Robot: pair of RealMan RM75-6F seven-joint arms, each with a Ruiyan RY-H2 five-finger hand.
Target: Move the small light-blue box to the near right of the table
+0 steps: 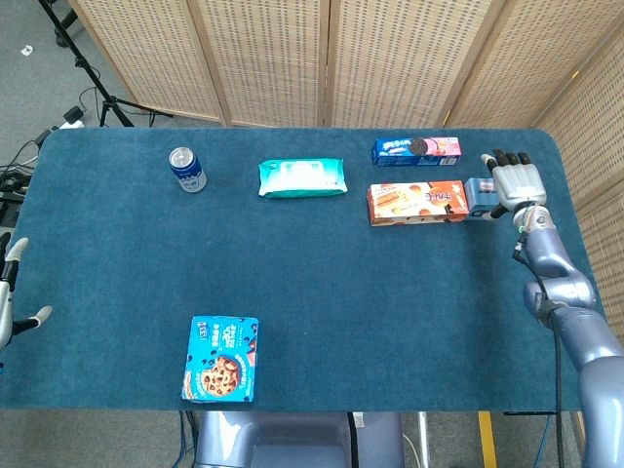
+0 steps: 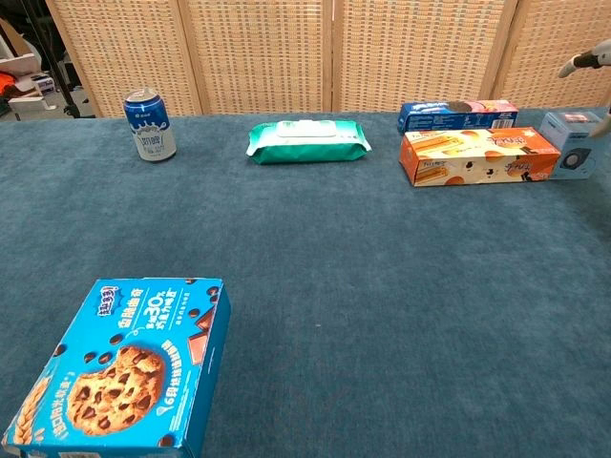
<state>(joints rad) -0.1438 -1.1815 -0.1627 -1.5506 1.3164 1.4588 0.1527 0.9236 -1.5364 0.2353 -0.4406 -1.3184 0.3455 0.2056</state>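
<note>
Head view shows the light-blue box [image 1: 480, 196] at the far right of the worktop [image 1: 322, 283], touching the right end of the orange biscuit box [image 1: 417, 202]. The right robot hand [image 1: 511, 180] sits over the box's right side, back of the hand up, fingers reaching past the box's far edge; whether it actually grips the box cannot be told. In the chest view only two pale fingertips show at the right edge, one above the box [image 2: 576, 143] and one beside its top.

Behind the orange box lies a blue cookie pack [image 1: 416, 149]. Further left along the far side are a teal wipes pack [image 1: 302, 177] and an upright blue can [image 1: 186, 169]. Near the front left lies a blue cookie box [image 1: 222, 358]. The left robot hand [image 1: 12, 304] shows at the left edge, fingers apart, holding nothing.
</note>
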